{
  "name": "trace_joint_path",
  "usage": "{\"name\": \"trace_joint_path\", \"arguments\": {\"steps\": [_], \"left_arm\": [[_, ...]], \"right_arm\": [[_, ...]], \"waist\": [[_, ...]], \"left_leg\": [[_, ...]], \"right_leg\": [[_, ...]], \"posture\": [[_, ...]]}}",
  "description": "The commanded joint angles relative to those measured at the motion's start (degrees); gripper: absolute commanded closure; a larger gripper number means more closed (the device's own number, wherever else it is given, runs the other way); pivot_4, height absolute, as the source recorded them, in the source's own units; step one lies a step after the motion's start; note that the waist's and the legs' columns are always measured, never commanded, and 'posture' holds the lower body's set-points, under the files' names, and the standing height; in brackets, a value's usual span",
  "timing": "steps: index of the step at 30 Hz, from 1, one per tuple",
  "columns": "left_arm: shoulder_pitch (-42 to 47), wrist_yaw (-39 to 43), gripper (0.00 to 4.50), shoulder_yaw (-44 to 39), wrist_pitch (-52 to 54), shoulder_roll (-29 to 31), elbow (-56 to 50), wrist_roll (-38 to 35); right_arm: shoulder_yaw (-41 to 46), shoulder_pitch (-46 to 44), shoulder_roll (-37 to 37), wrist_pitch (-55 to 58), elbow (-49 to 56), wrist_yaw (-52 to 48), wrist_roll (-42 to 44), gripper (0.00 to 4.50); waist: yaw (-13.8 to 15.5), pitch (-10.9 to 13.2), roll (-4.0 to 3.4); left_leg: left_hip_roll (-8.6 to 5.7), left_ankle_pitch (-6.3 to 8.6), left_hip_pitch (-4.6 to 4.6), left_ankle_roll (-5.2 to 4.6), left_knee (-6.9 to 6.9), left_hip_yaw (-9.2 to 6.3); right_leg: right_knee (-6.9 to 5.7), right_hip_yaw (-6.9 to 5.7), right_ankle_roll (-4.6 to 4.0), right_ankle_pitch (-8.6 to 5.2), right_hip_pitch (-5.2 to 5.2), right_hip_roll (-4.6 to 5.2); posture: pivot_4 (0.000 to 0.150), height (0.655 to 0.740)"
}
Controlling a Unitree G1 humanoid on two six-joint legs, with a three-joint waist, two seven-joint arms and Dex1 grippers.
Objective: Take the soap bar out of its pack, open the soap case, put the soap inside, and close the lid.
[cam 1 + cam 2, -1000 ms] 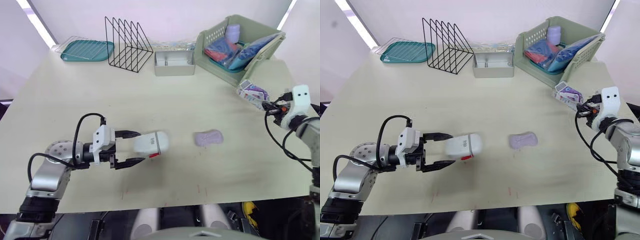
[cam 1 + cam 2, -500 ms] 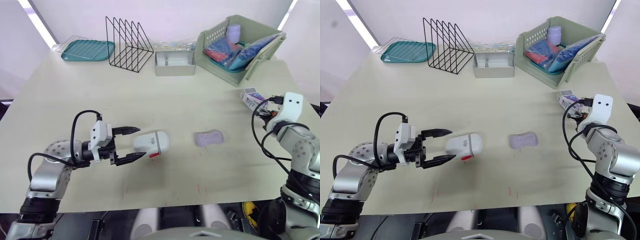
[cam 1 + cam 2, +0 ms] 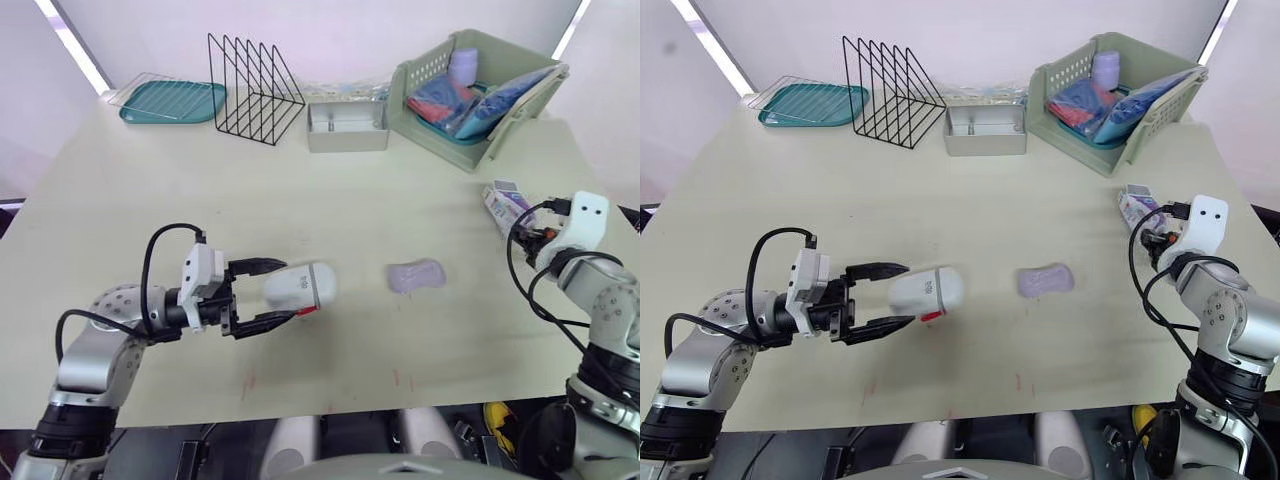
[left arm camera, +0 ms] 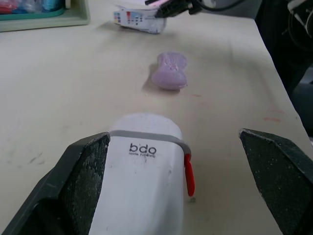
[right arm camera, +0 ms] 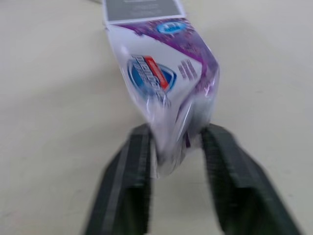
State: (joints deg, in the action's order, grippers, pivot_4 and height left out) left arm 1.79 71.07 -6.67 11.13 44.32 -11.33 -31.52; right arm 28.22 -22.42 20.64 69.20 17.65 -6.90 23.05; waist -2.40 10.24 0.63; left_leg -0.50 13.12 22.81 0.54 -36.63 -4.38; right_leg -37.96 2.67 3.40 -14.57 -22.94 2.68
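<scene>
The white soap case (image 3: 303,286) lies on its side on the table, lid shut, a red latch at its edge. My left gripper (image 3: 288,290) is open, one finger on each side of the case's near end (image 4: 142,181). The purple soap bar (image 3: 417,274) lies bare on the table to the right of the case. Near the table's right edge is the purple and white soap pack (image 3: 503,205). My right gripper (image 5: 173,156) is opening around the pack's near end (image 5: 164,83).
Along the back stand a teal tray (image 3: 172,100), a black wire rack (image 3: 255,90), a small metal box (image 3: 347,125) and a green basket (image 3: 480,90) with several packets. Bare tabletop lies between the case and the back row.
My right gripper has brought the pack down and nearer the table's right edge. My left gripper drew back slightly, then came forward around the case again. Case and soap have stayed put.
</scene>
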Motion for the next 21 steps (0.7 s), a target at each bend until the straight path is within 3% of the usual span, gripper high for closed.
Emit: {"name": "trace_joint_path", "arguments": {"steps": [1,2,3,4,14,21], "left_arm": [[-0.17,0.08,0.00,-0.93,-1.23,0.15,-0.82,0.31],[-0.18,-0.04,0.00,-0.86,-1.35,0.09,-0.64,0.52],[-0.20,-0.11,0.00,-0.79,-1.49,0.02,-0.48,0.75],[-0.30,-0.15,0.00,-0.69,-1.65,-0.03,-0.38,1.00],[-1.16,-0.14,0.00,-0.14,-2.95,0.12,0.07,3.02],[-0.53,-0.13,0.00,-0.52,-3.57,0.70,0.93,3.90]], "right_arm": [[-0.05,1.67,2.25,-1.02,2.92,-2.35,1.39,0.85],[0.05,2.14,2.42,-0.50,3.24,-2.95,2.05,0.67],[-0.03,2.64,2.68,-0.04,3.59,-3.90,2.83,0.18],[-0.61,3.55,3.40,-0.44,4.04,-5.05,3.21,0.08],[-4.31,13.17,12.56,-14.59,0.12,-23.76,6.46,0.08],[-4.37,24.56,19.35,-38.27,-2.79,-48.12,7.37,0.08]], "waist": [[0.16,0.00,0.00],[0.14,0.00,0.00],[0.09,0.00,0.00],[0.08,0.00,0.00],[0.08,0.00,0.01],[0.26,0.00,0.03]], "left_leg": [[0.00,0.00,0.02,0.00,0.00,-0.03],[0.00,0.00,0.02,0.00,0.00,-0.03],[0.00,0.00,0.02,0.00,0.00,-0.02],[0.00,0.00,0.02,0.00,0.01,-0.02],[0.02,0.00,0.00,0.00,0.01,0.01],[0.03,0.00,0.01,0.00,0.00,0.02]], "right_leg": [[0.01,-0.01,0.00,0.00,0.00,0.01],[0.02,-0.01,0.00,0.00,0.00,0.01],[0.02,0.00,0.00,0.00,0.00,0.01],[0.02,0.00,0.00,0.00,0.00,0.01],[0.03,0.00,0.02,-0.01,0.00,0.01],[0.06,-0.02,0.05,-0.01,0.01,0.01]], "posture": [[0.150,0.7400],[0.150,0.7400],[0.150,0.7400],[0.150,0.7400],[0.150,0.7400],[0.150,0.7400]]}}
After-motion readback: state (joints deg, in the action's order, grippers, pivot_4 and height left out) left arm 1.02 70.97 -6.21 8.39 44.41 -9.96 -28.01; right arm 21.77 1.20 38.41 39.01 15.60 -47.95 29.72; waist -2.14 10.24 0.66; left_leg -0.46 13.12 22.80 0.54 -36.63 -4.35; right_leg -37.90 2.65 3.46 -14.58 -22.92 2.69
